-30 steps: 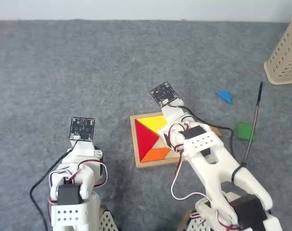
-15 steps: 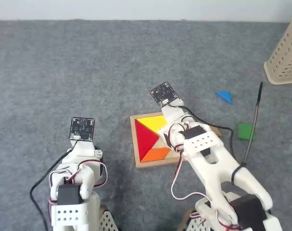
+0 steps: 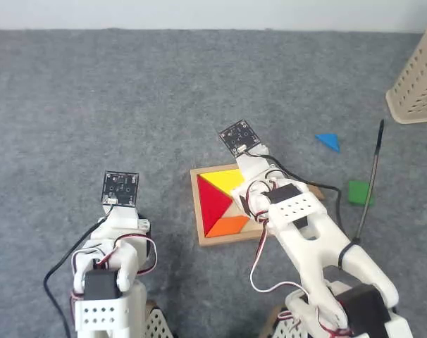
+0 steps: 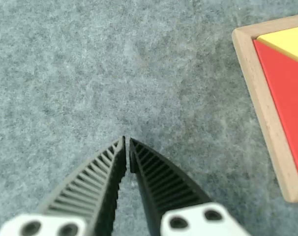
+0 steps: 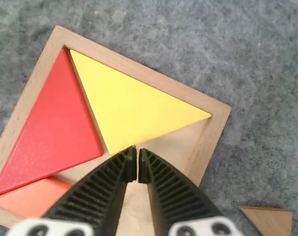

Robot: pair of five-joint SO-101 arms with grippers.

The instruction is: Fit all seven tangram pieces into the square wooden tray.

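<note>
Grey carpet [image 4: 90, 59] under left end effector [image 4: 127, 143], closed, empty; right end effector [image 5: 137, 151] closed, empty, over tray [image 5: 211, 137].

I get the widest passage over the grey mat [image 3: 129, 91] on the far side and to the left. The left gripper [image 4: 127, 142], fingers pressed together, hangs over mat left of the wooden tray [image 3: 196, 204], whose raised rim bars a low sweep rightward. The right arm [image 3: 305, 225] lies across the tray's right half. The right gripper [image 5: 137, 150] is closed over bare wood beside the yellow triangle [image 5: 129, 105]. On the right, a thin black rod [image 3: 372, 176] runs near-to-far just beside the green square [image 3: 356, 191], fencing that side. The blue triangle [image 3: 328, 141] lies beyond, and a basket [image 3: 416, 81] fills the far right corner.
</note>
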